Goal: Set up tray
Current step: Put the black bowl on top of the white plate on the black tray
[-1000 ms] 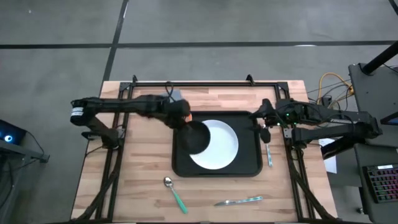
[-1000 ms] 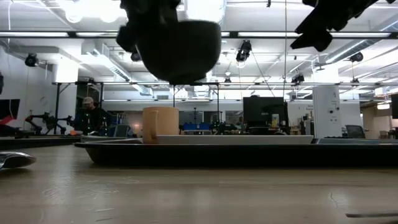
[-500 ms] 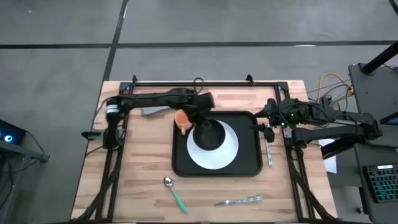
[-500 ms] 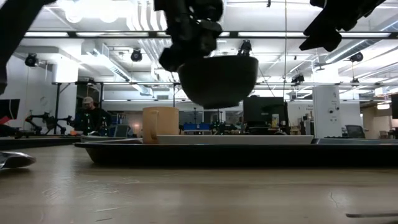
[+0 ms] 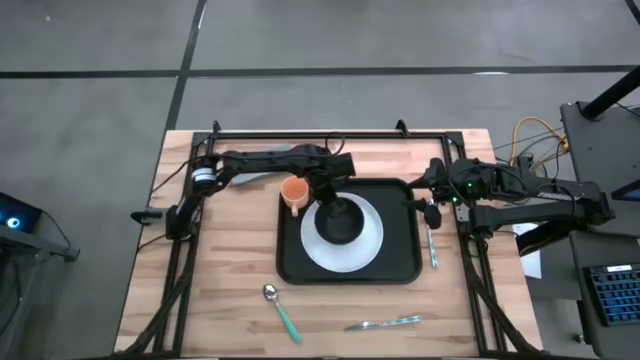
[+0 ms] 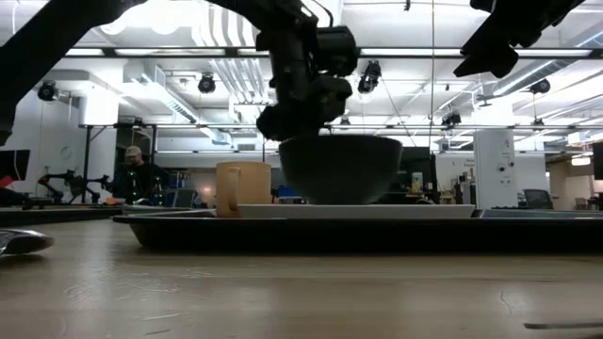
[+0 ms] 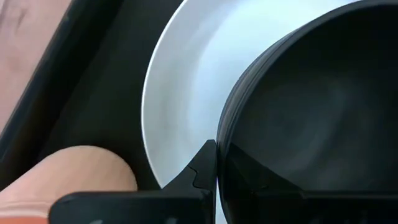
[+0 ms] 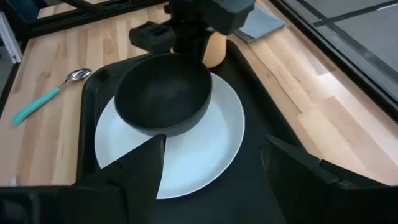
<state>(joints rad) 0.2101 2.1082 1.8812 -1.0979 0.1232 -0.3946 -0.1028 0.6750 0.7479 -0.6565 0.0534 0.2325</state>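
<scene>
A wooden tabletop (image 5: 220, 300) seen from above holds a large black tray (image 5: 405, 262) at its centre. On the tray lies a white plate (image 5: 368, 252), and a small black bowl (image 5: 341, 222) sits on the plate, toward its far-left part. An orange cup (image 5: 293, 192) stands in the tray's far-left corner, just beside the plate.

The left gripper (image 5: 330, 187) reaches in from the left, over the tray's far edge, and its fingers are closed on the bowl's rim. In the left wrist view one dark finger (image 7: 202, 168) presses against the outside of the bowl (image 7: 311, 124); the other finger is visible inside the bowl. In the low view the bowl (image 6: 341, 169) appears to rest on the plate (image 6: 353, 211), though the exact contact is hard to make out.

The right gripper (image 5: 428, 203) waits at the tray's right edge. In the right wrist view its two dark fingers (image 8: 140, 165) stand wide apart, holding nothing, with the plate (image 8: 211, 155) and bowl (image 8: 165, 99) showing between them.

On the bare wood lie a spoon with a teal handle (image 5: 281, 310) near the front, another utensil with a light blue handle (image 5: 385, 323) to its right, and a third utensil (image 5: 431, 247), just right of the tray and partly hidden under the right arm. A grey object (image 5: 243, 178) is mostly hidden beneath the left arm. A person (image 6: 135, 174) shows far off in the room behind.
</scene>
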